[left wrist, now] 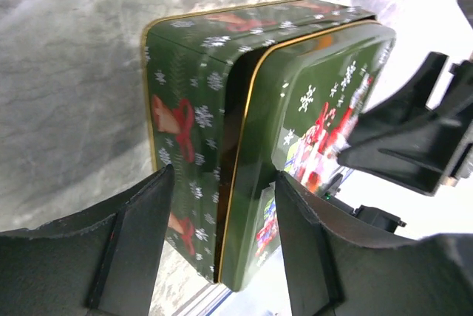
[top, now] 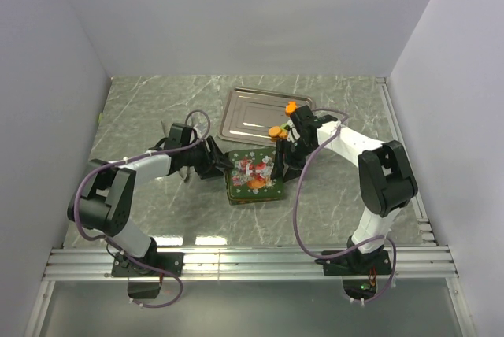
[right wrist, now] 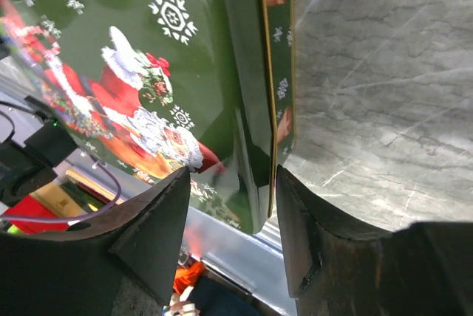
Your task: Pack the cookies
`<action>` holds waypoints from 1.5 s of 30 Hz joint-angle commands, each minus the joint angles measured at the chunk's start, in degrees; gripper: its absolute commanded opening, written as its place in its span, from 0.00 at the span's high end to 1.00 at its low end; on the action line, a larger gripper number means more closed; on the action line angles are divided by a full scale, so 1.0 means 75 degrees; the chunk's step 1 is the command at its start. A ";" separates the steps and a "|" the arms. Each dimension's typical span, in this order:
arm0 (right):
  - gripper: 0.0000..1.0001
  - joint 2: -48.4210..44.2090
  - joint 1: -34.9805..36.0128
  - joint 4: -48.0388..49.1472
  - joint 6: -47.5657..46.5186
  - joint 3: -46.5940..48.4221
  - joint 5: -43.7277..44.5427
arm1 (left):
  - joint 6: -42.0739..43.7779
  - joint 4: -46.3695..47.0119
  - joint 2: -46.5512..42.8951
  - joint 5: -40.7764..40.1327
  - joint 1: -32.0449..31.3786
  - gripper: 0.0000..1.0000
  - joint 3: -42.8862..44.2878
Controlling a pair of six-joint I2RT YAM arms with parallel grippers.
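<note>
A green Christmas tin with a Santa lid lies mid-table. In the left wrist view the lid sits slightly raised off the tin body, with a dark gap under its gold rim. My left gripper is open at the tin's left edge, one finger low by the wall and one over the lid. My right gripper is open astride the right edge of the tin in the same way. Two small orange cookies show by the tray's near right corner.
A shallow metal tray lies behind the tin. White walls close the table on the left, back and right. The right arm's cable loops over the marble surface near the tin. A metal rail runs along the near edge.
</note>
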 commanded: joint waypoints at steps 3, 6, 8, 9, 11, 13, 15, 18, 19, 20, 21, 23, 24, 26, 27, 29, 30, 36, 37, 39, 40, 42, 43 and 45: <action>0.44 0.0143 -0.0061 0.0117 -0.0024 0.0152 0.0447 | 0.0116 -0.0166 -0.0540 0.0019 -0.0017 0.37 0.0304; 0.46 0.0213 -0.0061 0.0176 0.0070 0.0222 0.0353 | 0.0174 -0.0214 -0.0599 0.0007 -0.0017 0.37 0.0293; 0.47 0.0272 -0.0050 0.0141 0.0116 0.0316 0.0318 | 0.0186 -0.0214 -0.0576 0.0053 -0.0017 0.37 0.0281; 0.47 0.0307 -0.0038 0.0118 0.0117 0.0455 0.0306 | 0.0175 -0.0190 -0.0541 0.0054 -0.0017 0.37 0.0281; 0.48 0.0377 -0.0038 -0.0011 0.0082 0.0620 0.0306 | 0.0175 -0.0167 -0.0506 0.0089 -0.0017 0.37 0.0281; 0.48 0.0471 -0.0003 -0.0116 0.0047 0.0889 0.0306 | 0.0163 -0.0132 -0.0471 0.0101 -0.0017 0.37 0.0281; 0.48 0.0518 0.0021 -0.0280 -0.0024 0.1112 0.0318 | 0.0198 -0.0120 -0.0401 0.0124 -0.0005 0.37 0.0269; 0.48 0.0635 0.0080 -0.0386 -0.0059 0.1312 0.0318 | 0.0175 -0.0015 -0.0319 0.0136 -0.0029 0.37 0.0187; 0.48 0.0682 0.0114 -0.0421 -0.0071 0.1347 0.0318 | 0.0163 0.0020 -0.0295 0.0147 -0.0029 0.37 0.0152; 0.48 0.0705 0.0150 -0.0456 -0.0082 0.1382 0.0329 | 0.0128 0.0079 -0.0283 0.0159 -0.0029 0.37 0.0140; 0.48 0.0740 0.0173 -0.0480 -0.0094 0.1417 0.0341 | 0.0128 0.0103 -0.0237 0.0171 -0.0029 0.37 0.0117; 0.48 0.0764 0.0232 -0.0469 -0.0094 0.1418 0.0341 | 0.0116 0.0138 -0.0213 0.0229 -0.0052 0.37 0.0128; 0.48 0.0764 0.0255 -0.0469 -0.0094 0.1418 0.0341 | 0.0116 0.0161 -0.0190 0.0229 -0.0052 0.37 0.0129; 0.48 0.0811 0.0337 -0.0480 -0.0094 0.1464 0.0329 | 0.0093 0.0161 -0.0155 0.0253 -0.0122 0.38 0.0094; 0.48 0.0846 0.0395 -0.0492 -0.0094 0.1488 0.0341 | 0.0081 0.0161 -0.0166 0.0265 -0.0134 0.38 0.0059; 0.48 0.0893 0.0431 -0.0527 -0.0094 0.1546 0.0353 | 0.0046 0.0173 -0.0178 0.0253 -0.0146 0.38 0.0011; 0.48 0.0905 0.0489 -0.0527 -0.0083 0.1570 0.0353 | 0.0057 0.0162 -0.0189 0.0241 -0.0158 0.38 -0.0023; 0.48 0.0952 0.0537 -0.0492 -0.0059 0.1512 0.0318 | 0.0057 0.0161 -0.0201 0.0148 -0.0146 0.40 -0.0059; 0.48 0.0963 0.0525 -0.0504 -0.0071 0.1500 0.0329 | 0.0058 0.0161 -0.0190 0.0136 -0.0146 0.40 -0.0047; 0.48 0.0952 0.0525 -0.0504 -0.0094 0.1477 0.0353 | 0.0058 0.0173 -0.0190 0.0066 -0.0146 0.41 -0.0047; 0.48 0.0952 0.0525 -0.0515 -0.0106 0.1476 0.0353 | 0.0058 0.0162 -0.0201 0.0065 -0.0146 0.41 -0.0047; 0.48 0.0940 0.0525 -0.0480 -0.0106 0.1430 0.0341 | 0.0069 0.0162 -0.0201 0.0030 -0.0146 0.43 -0.0059; 0.48 0.0940 0.0525 -0.0469 -0.0094 0.1395 0.0341 | 0.0058 0.0161 -0.0201 0.0019 -0.0146 0.43 -0.0082; 0.48 0.0940 0.0536 -0.0445 -0.0083 0.1359 0.0306 | 0.0034 0.0173 -0.0236 0.0007 -0.0146 0.45 -0.0187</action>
